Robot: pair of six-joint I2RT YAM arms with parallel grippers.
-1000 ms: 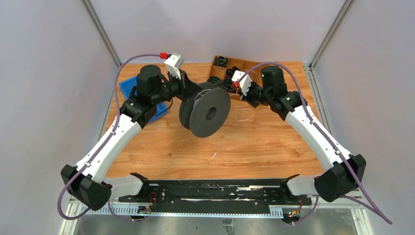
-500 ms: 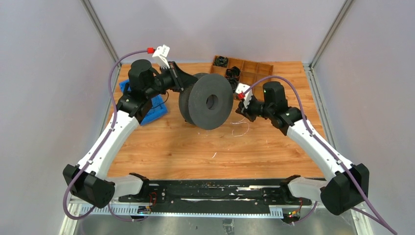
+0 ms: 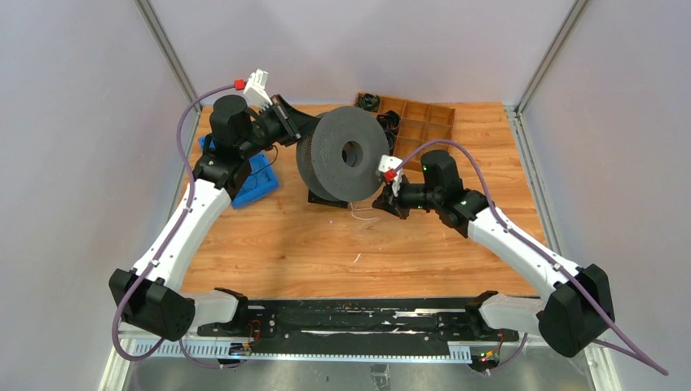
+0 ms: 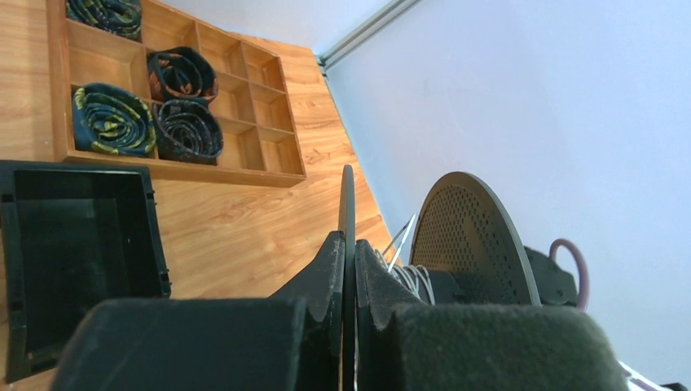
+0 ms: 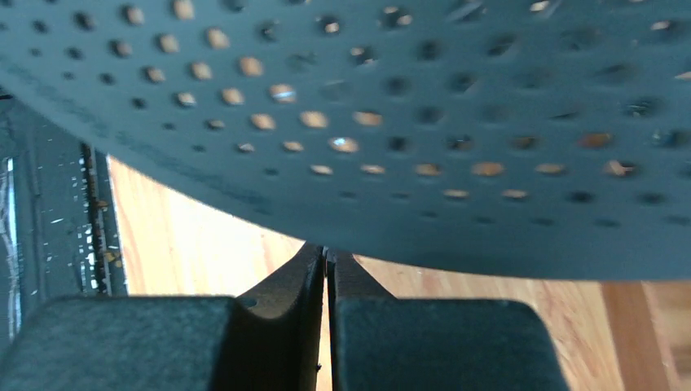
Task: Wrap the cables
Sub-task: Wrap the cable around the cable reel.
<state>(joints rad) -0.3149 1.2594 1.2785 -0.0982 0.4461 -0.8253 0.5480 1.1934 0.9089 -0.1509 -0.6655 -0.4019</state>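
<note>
My left gripper (image 4: 348, 248) clamps the black perforated plastic spool (image 3: 342, 163) by its rim, my right gripper (image 5: 326, 259) is closed tight; the thin white wire (image 3: 361, 215) looks light and floppy, so I'd pinch 1 strand.

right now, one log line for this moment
left hand: shut on spool flange | right hand: shut, beside spool rim | cable: some wound on spool hub

The two arms (image 3: 513, 240) have white link shells (image 3: 181, 235), black joint housings (image 3: 231, 122), purple cords (image 3: 184, 122) ending in red plugs (image 3: 239, 83) at white wrist cameras (image 3: 259, 81), and black wedge-shaped jaws.
</note>
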